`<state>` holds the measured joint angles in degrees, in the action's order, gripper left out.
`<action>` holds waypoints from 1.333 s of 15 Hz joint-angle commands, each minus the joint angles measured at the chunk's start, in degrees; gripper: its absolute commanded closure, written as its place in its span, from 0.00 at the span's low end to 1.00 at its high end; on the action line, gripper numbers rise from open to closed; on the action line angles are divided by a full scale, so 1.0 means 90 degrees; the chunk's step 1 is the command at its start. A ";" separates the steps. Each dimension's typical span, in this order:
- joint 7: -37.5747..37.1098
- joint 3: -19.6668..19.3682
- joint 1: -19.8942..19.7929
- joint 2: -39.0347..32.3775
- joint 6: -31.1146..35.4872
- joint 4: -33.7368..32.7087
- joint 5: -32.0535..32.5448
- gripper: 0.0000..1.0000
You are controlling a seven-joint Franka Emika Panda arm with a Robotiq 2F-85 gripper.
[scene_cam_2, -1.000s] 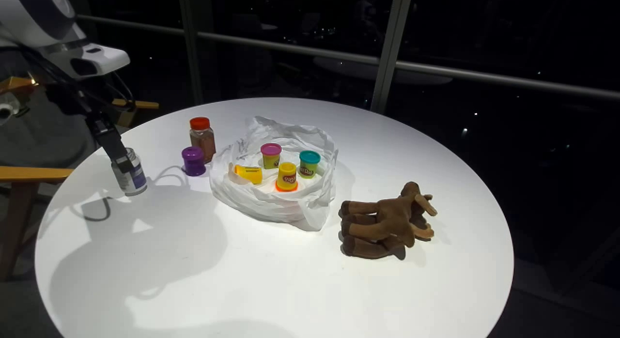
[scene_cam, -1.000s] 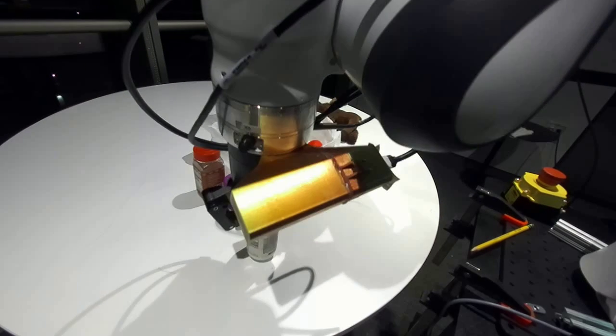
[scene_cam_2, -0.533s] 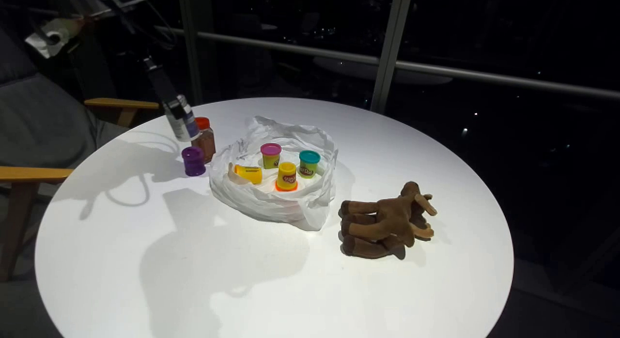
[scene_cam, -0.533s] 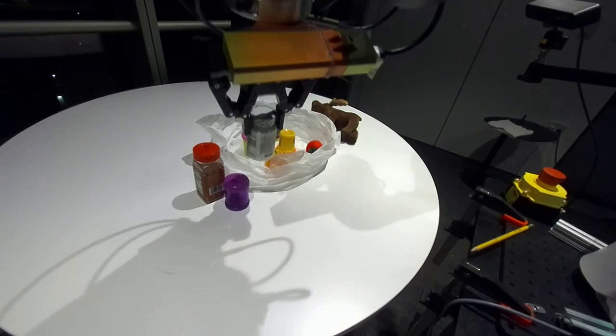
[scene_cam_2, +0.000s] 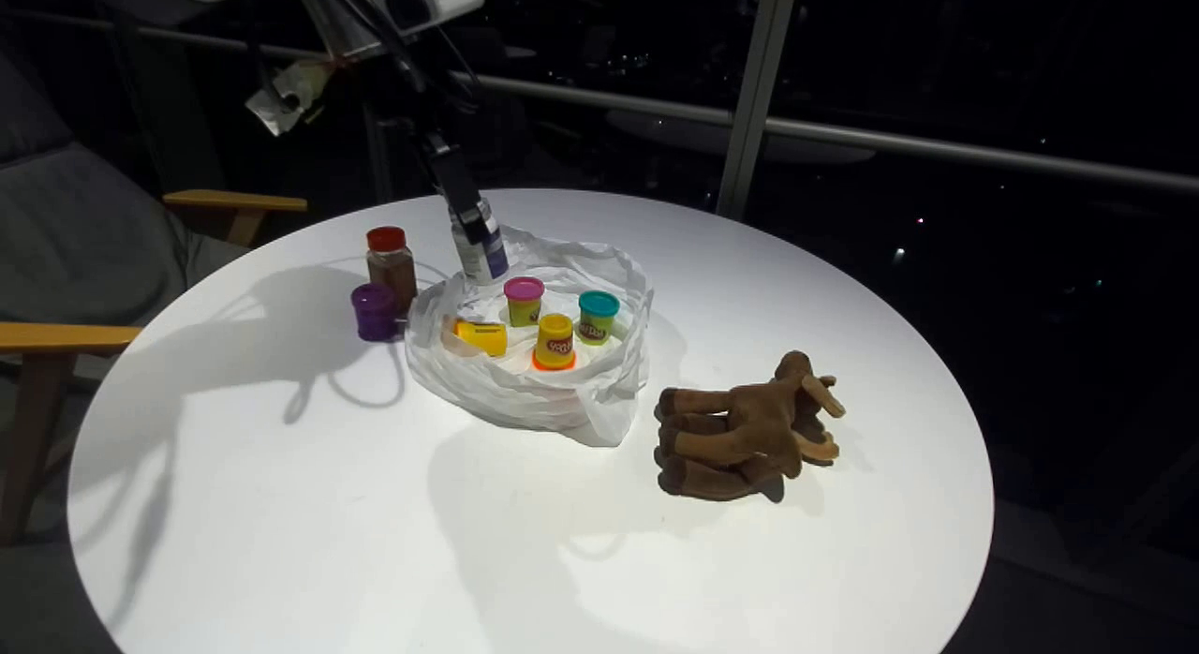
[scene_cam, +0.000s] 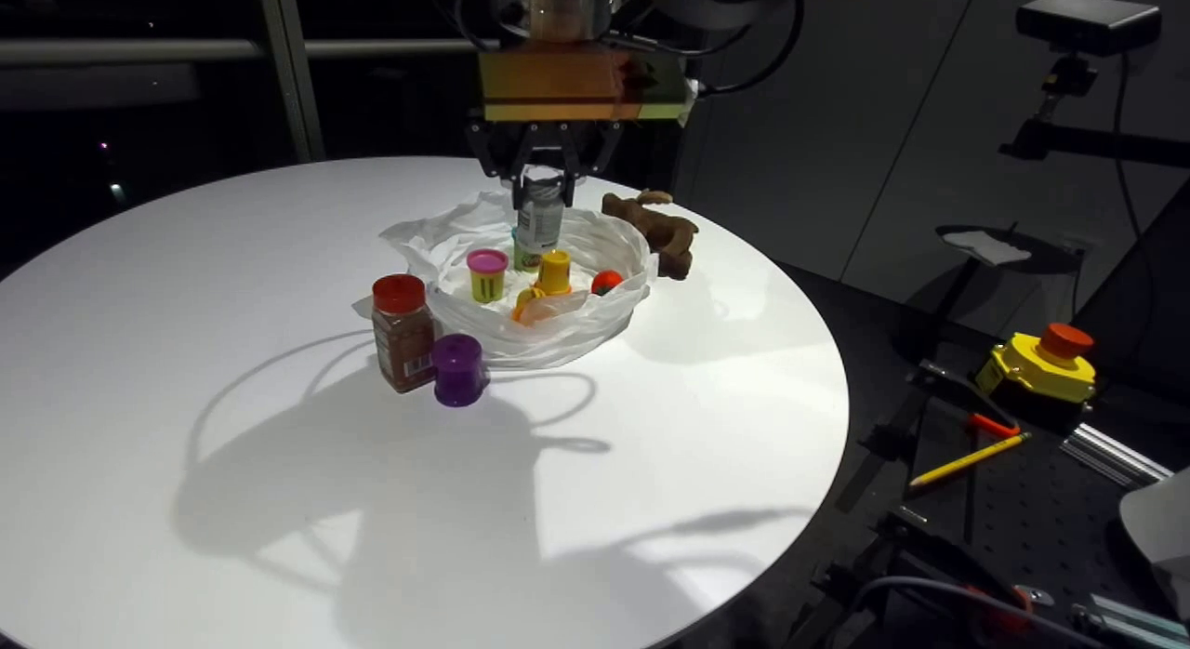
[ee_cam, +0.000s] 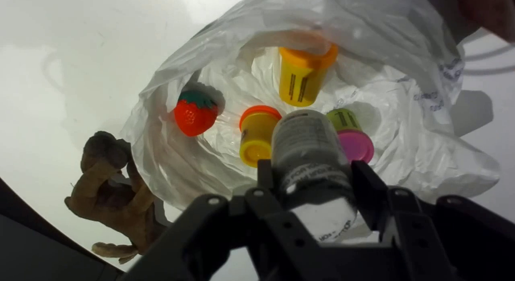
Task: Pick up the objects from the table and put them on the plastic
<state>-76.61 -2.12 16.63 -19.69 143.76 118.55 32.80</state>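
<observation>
Upper centre in an exterior view, the gripper is clamped on a labelled bottle over the plastic bag. Play-Doh tubs and a toy strawberry sit inside; a red-lidded jar stands left of centre.

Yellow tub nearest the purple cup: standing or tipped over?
Tipped: in an exterior view, the yellow tub lies on its side inside the plastic bag.

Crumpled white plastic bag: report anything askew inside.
Inside, one yellow cylindrical plastic tub lies on its side; another yellow tub stands upside down, lid underneath. Odd, since the pink-lidded tub and teal-lidded tub stand upright.
</observation>
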 commanded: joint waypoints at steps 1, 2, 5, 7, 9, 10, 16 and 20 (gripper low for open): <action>0.0137 -0.0055 -0.0306 -0.0469 0.0371 -0.0380 -0.0369 0.79; 0.0174 -0.0071 -0.0368 -0.0565 0.0473 -0.0431 -0.0494 0.79; 0.0245 -0.0154 -0.0420 -0.0740 0.0703 -0.0558 -0.0825 0.79; 0.0237 -0.0245 -0.0360 -0.0840 0.0740 -0.0647 -0.0889 0.79; 0.0257 -0.0296 -0.0320 -0.0991 0.0741 -0.0747 -0.0927 0.79; 0.0278 -0.0306 -0.0295 -0.1084 0.0742 -0.0774 -0.0917 0.79; 0.0307 -0.0369 -0.0191 -0.1491 0.0965 -0.0916 -0.1002 0.79; 0.0231 -0.0581 -0.0072 -0.1699 0.1074 -0.1042 -0.0979 0.79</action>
<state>-75.22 -4.95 14.10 -33.33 152.23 111.35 25.47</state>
